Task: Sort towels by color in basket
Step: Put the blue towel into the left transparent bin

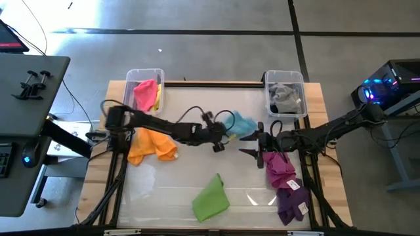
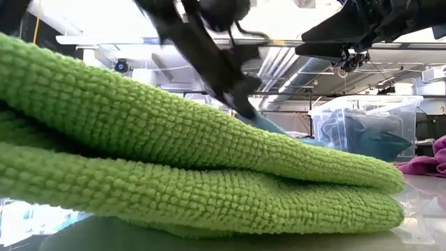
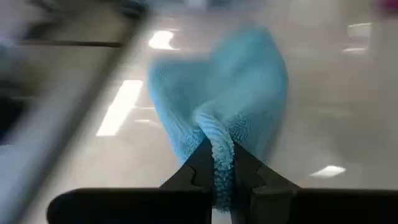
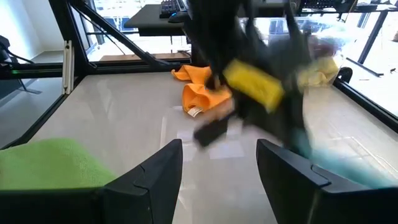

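My left gripper (image 1: 226, 134) is at the table's middle, shut on the light blue towel (image 1: 241, 124), which shows large in the left wrist view (image 3: 217, 99). My right gripper (image 1: 248, 145) hangs open just right of it, over bare table. A lime green towel (image 1: 211, 198) lies flat near the near edge and fills the low view (image 2: 174, 160). Orange towel (image 1: 152, 144) lies crumpled at the left. Magenta (image 1: 279, 167) and purple (image 1: 291, 200) towels lie at the right. Pink and yellow towels (image 1: 146, 93) sit in the left bin, a grey one (image 1: 285, 98) in the right bin. My left gripper pinches a bunched fold of the light blue towel (image 3: 219, 155) between its two fingers (image 3: 198, 167). The rest of the cloth spreads out beyond the fingertips. Whether it is lifted clear of the table, I cannot tell.
Two clear plastic bins stand at the far edge, left bin (image 1: 131, 75) and right bin (image 1: 268, 78). A wooden frame (image 1: 210, 84) borders the glossy table. The two arms nearly meet at the middle.
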{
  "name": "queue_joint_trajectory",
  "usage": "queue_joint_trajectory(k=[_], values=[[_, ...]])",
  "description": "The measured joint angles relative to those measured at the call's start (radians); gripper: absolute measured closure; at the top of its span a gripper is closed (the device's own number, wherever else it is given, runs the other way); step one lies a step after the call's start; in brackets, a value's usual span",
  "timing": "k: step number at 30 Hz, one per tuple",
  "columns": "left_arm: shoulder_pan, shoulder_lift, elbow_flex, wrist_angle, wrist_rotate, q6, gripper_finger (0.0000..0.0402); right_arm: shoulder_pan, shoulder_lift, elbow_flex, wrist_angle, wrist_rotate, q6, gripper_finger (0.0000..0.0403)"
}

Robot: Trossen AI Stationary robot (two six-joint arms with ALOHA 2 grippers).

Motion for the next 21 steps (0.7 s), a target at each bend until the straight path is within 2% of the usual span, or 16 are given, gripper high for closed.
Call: queue_joint_trajectory(k=[5,10,16,21], values=[[-0.054,-0.212,0.0,-0.227,-0.332,0.001,0.0397,0.0,0.0,0.001,0.002,0.0,-0.001,0.0203],[-0.085,-0.412,0.0,-0.395,-0.592,0.002,0.0399,0.0,0.0,0.001,0.002,0.0,-0.004,0.0203],[-0.044,-0.608,0.001,-0.598,-0.817,0.008,0.0399,0.0,0.0,0.001,-0.001,0.0,-0.002,0.0203],[0.027,-0.715,-0.004,-0.817,-0.953,-0.093,0.04,0.0,0.0,0.001,-0.001,0.0,-0.003,0.0203]])
